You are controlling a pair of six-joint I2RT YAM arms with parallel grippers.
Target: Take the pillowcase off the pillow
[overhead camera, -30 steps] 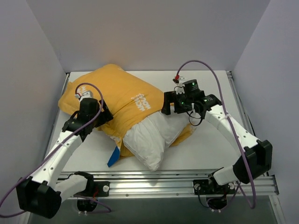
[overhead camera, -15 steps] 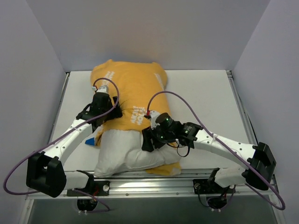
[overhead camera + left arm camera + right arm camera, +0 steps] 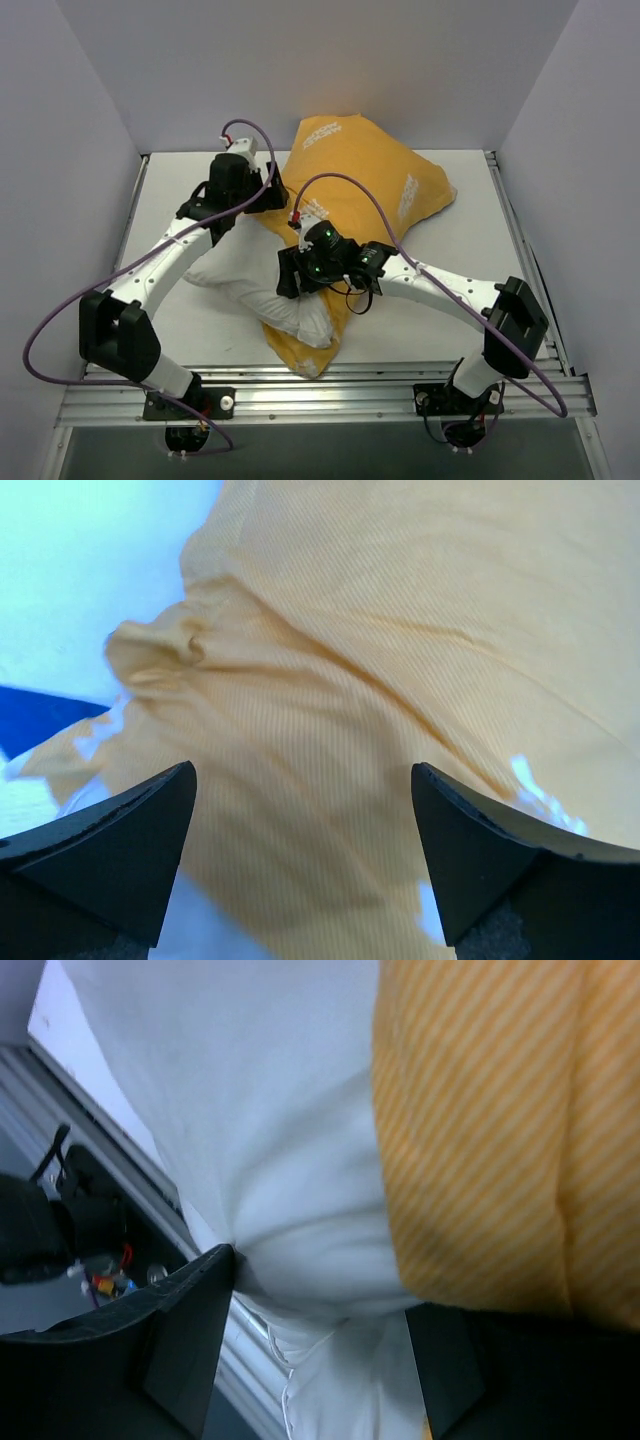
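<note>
The pillowcase (image 3: 372,180) shows its yellow-orange side with white lettering and lies across the back middle of the table, with a flap running down to the front edge. The white pillow (image 3: 245,275) sticks out of it to the left. My left gripper (image 3: 248,205) is open over bunched yellow fabric (image 3: 330,680); a bit of the blue side (image 3: 40,715) shows at the left. My right gripper (image 3: 288,285) is partly closed on a fold of the pillow (image 3: 280,1140), right beside the case's yellow edge (image 3: 500,1130). In its own view the left gripper (image 3: 303,850) holds nothing, and the right gripper (image 3: 320,1310) squeezes puckered white cloth.
The white table (image 3: 470,260) has grey walls on three sides. A metal rail (image 3: 350,385) runs along the front edge, and it also shows in the right wrist view (image 3: 110,1170). Purple cables loop over both arms.
The pillow and case have swung round, so the case's closed end now points to the back right. My left gripper has moved to the back, and my right gripper has shifted left with the pillow.
</note>
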